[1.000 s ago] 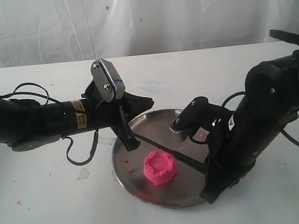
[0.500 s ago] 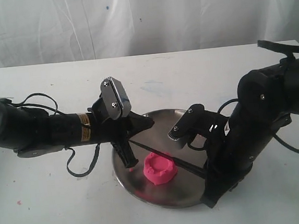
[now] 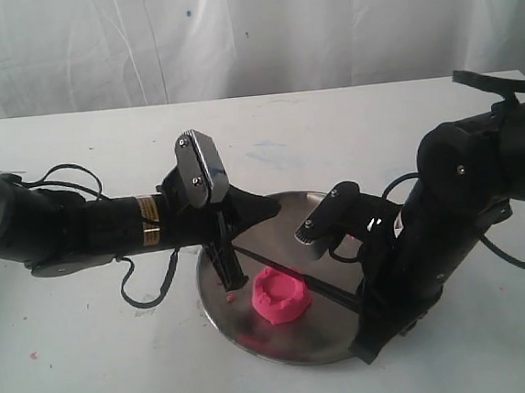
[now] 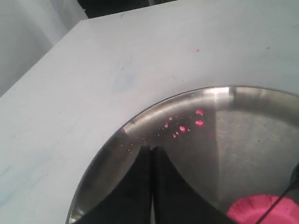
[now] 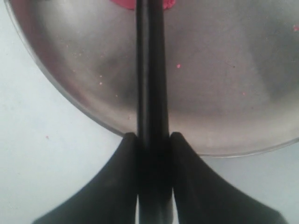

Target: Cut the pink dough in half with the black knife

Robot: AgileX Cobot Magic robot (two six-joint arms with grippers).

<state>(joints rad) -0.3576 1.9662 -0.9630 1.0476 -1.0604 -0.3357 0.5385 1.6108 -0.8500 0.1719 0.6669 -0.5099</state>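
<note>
The right gripper [image 5: 153, 140] has its jaws closed on the handle of the knife [image 5: 150, 70], one finger pressed to each side of it, and the blade runs straight out from between the jaws over the plate [image 5: 224, 93] toward the dough [image 5: 126, 3], of which only a pink edge shows at the far end of the blade. In the exterior view the knife [image 3: 283, 268] slants across the plate [image 3: 285, 346] from the right gripper [image 3: 370, 320], passing just behind the dough [image 3: 281, 296]; whether blade and dough touch cannot be told. The dough is one round puck with a dented top, lying on the plate between the two grippers. The left gripper [image 4: 152, 154] has its jaws shut with nothing between them, the two fingers pressed together and their tips over the plate [image 4: 117, 140] near its rim. The dough [image 4: 261, 210] lies off to one side of these jaws, close but apart, and pink crumbs [image 4: 187, 125] are scattered on the metal just ahead of the tips. In the exterior view the left gripper [image 3: 231, 273] points down at the plate beside the dough, and more crumbs [image 3: 229, 296] lie by the plate's rim below it. The plate rests on a white table [image 3: 93, 358].
</note>
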